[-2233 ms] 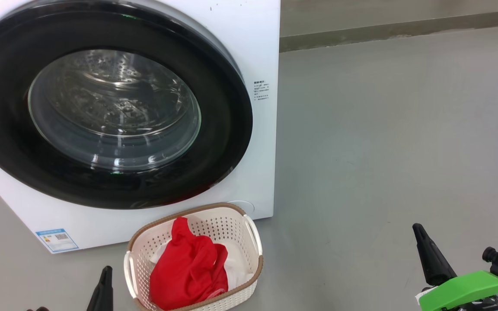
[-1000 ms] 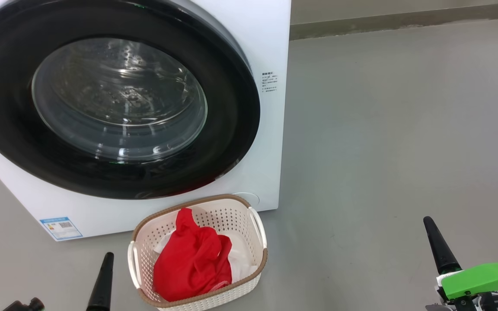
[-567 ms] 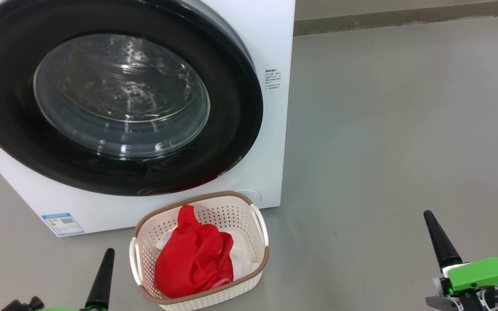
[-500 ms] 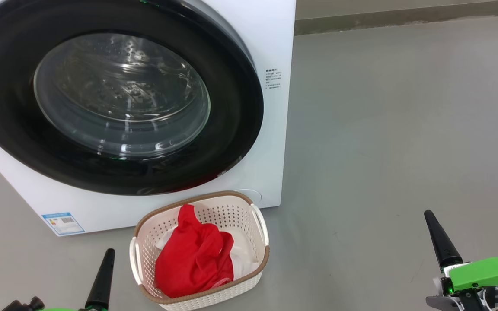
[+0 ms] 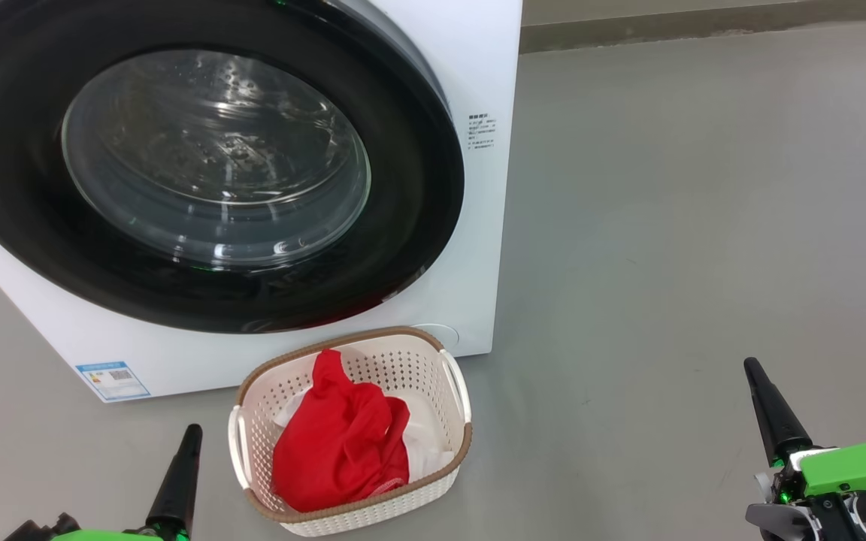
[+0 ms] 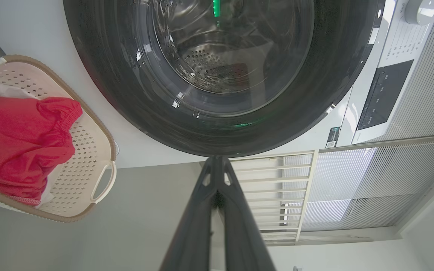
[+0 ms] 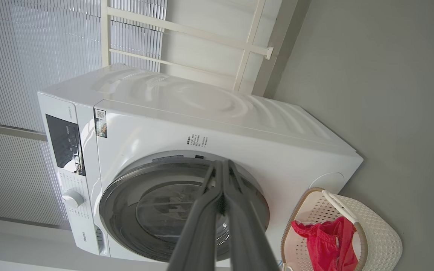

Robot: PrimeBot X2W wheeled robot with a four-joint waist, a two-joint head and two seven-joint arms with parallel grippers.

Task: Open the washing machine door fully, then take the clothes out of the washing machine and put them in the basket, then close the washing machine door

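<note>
Lying in basket [image 5: 403, 368], clothes [image 5: 343, 451] just beside left tool [image 5: 191, 433].

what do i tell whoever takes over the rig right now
Grippers: left gripper shut and empty, low beside the basket; right gripper shut and empty, over bare floor off to the right.
Things: door closed against the washing machine; the drum seen through it looks empty. Red and white clothes lie in the basket, on the floor in front of the machine.
Done: apparently all three steps.
Left: nothing obvious; maybe check the door latched.
</note>
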